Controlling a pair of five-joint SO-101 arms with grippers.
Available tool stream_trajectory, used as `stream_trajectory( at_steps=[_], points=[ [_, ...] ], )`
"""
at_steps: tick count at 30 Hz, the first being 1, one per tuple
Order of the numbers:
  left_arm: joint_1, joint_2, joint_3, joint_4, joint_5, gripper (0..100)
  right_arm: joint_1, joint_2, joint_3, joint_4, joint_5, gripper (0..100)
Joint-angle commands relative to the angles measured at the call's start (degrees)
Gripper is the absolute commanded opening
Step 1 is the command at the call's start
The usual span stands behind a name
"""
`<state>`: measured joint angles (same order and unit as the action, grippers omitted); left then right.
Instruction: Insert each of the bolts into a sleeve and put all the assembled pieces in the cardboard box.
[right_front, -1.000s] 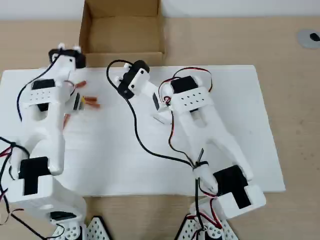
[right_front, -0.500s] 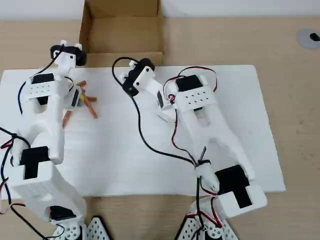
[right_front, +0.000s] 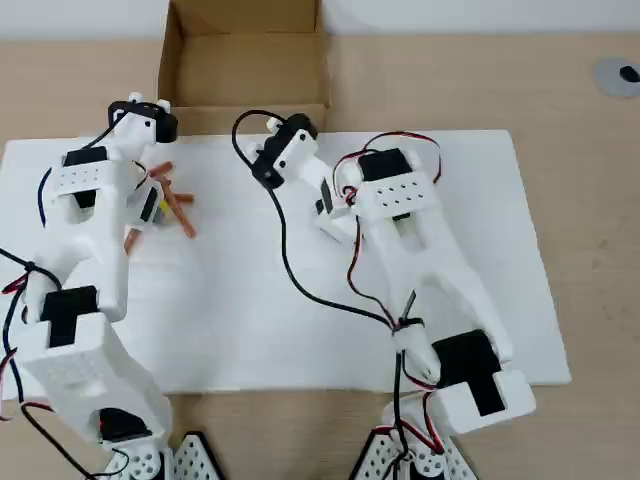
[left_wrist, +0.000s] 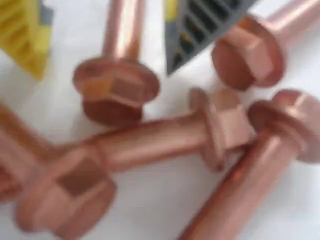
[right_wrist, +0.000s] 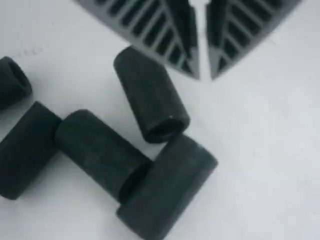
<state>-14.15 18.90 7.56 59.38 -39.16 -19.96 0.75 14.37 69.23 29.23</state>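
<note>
Several copper bolts (left_wrist: 165, 137) lie in a loose heap on the white mat, seen close in the left wrist view and beside the left arm in the high view (right_front: 180, 212). My left gripper (left_wrist: 102, 74) is open just above them, and one bolt's (left_wrist: 120, 85) shaft stands between its yellow and grey fingers. Several black sleeves (right_wrist: 150, 95) lie clustered on the mat. Just beside the nearest sleeve, my right gripper (right_wrist: 204, 75) is shut with nothing in it. The cardboard box (right_front: 245, 105) stands open at the far edge.
The white mat (right_front: 470, 200) covers most of the table, with bare room at its middle and right. The two arms (right_front: 90, 250) (right_front: 420, 260) stretch from the near edge. Black cables loop over the mat's middle.
The left arm has shifted a little toward the box, and the bolts beside it have been nudged into a different heap. The right arm's wrist has drifted slightly right.
</note>
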Motion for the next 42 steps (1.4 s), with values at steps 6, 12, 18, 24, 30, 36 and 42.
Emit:
stream_trajectory(
  at_steps=[6, 12, 18, 24, 30, 36, 42],
  points=[
    [-0.26, 1.89, -0.88, 1.32, -3.6, 4, 1.1, -1.98, -0.22, 0.26, -0.35, 1.2],
    [-0.18, 1.89, -0.44, 1.93, -3.43, 2, 1.1, -1.98, -0.22, 0.26, -0.44, 1.2],
    [-0.26, 1.71, -0.7, 1.93, -2.55, 1, 1.1, -1.98, -0.22, 0.26, -0.44, 1.2],
    [-0.26, -2.95, -3.43, 6.33, -0.18, 1, 1.01, -1.98, -0.22, 0.35, -0.53, 1.2],
    [0.0, -17.27, -5.45, 11.78, 6.59, 1, -1.71, -6.2, -3.38, 9.05, -5.27, 1.2],
    [2.2, -33.01, 3.69, 10.64, 16.18, 1, -4.26, -12.09, -2.33, 13.45, 0.0, 1.2],
    [3.96, -47.43, 21.1, 1.14, 26.55, 1, 1.1, -5.41, 0.66, 13.63, 7.91, 5.9]
  ],
)
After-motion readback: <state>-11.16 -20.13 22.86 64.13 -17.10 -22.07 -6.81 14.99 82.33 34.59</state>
